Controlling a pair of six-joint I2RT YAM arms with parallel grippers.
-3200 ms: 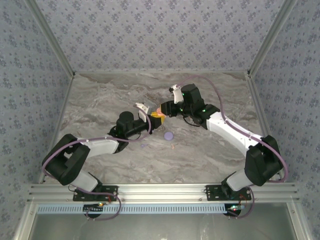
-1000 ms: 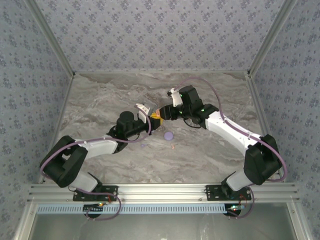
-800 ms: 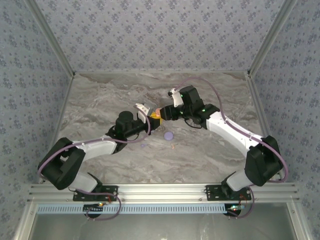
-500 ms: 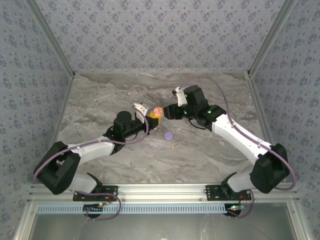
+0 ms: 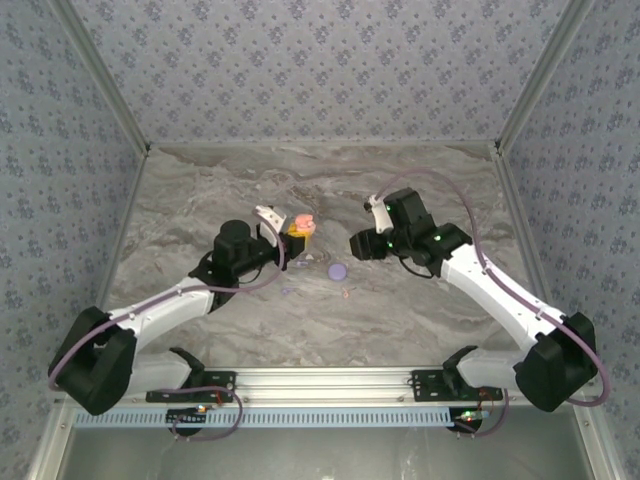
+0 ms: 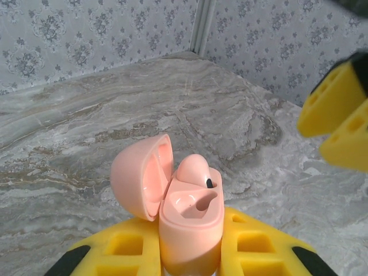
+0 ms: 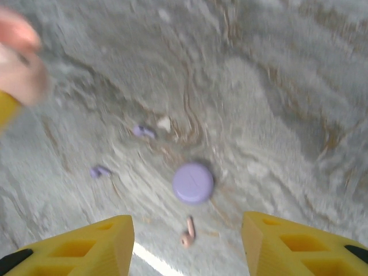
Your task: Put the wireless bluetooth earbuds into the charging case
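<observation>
While open pink charging case [image 5: 302, 222] is clamped in left gripper [image 5: 290, 228], right gripper [image 5: 358, 245] is seen free, closer to loose pink earbud [image 5: 347, 293], beyond it. Left wrist: one pink bud [image 6: 192, 169] seated, neighbouring slot [image 6: 194, 201] empty. Right wrist: fingers [image 7: 86, 244] spread wide, loose earbud centred between them, stem lying crosswise to closing line; lavender disc [image 7: 193, 183] just beyond.

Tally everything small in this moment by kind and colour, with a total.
pink charging case: 1
pink earbuds: 2, one in the case, one loose
lavender earbuds: 2, the other at
lavender round disc: 1
Total: 6
</observation>
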